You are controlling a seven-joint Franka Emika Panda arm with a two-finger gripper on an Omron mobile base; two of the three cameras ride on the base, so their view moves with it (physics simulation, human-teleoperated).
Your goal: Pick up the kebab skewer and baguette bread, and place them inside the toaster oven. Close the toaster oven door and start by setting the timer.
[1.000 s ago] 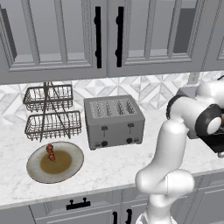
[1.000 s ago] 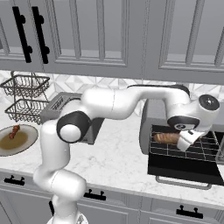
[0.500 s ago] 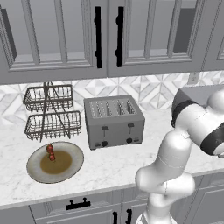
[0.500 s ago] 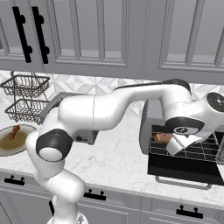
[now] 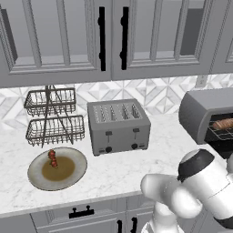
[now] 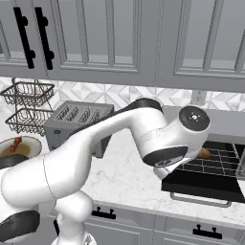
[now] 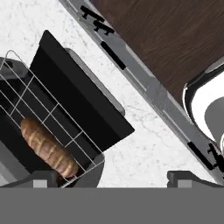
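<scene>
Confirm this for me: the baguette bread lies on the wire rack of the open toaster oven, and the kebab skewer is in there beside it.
Wrong about the skewer. The baguette bread does lie on the wire rack of the open toaster oven, but the kebab skewer sits on the plate beside the toaster, as the left base view shows.

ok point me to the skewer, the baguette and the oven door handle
kebab skewer (image 5: 53,158): left base view, on its red chunks, over the plate.
baguette bread (image 7: 47,150): hand view, mid-crust, on the wire rack.
toaster oven door handle (image 6: 200,201): right base view, middle of the pale bar on the open door's front edge.
</scene>
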